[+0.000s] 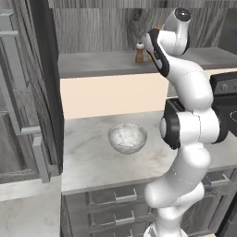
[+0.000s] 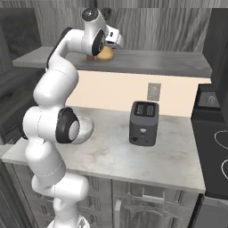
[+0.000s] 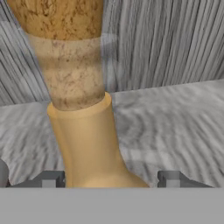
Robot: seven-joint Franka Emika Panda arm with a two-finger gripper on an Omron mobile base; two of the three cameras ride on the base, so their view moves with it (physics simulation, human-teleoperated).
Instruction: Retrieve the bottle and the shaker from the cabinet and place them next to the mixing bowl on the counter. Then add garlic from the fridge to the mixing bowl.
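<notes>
Left base view gave us the arm reaching up into the cabinet (image 1: 92, 28), its hand hidden behind its own wrist, with the shaker (image 1: 139, 53) upright on the shelf just left of it and the mixing bowl (image 1: 127, 137) on the counter (image 1: 92, 162) below. Right base view showed us the bottle (image 2: 106, 54) as a tan bulge on the shelf right at the hand, and a dark toaster (image 2: 144, 123) on the counter. Hand view put the gripper (image 3: 109, 179) astride the bottle's neck, fingertips (image 3: 51, 179) apart, the left one at the neck, the right one clear; we could not tell whether it gripped. We read no writing anywhere.
</notes>
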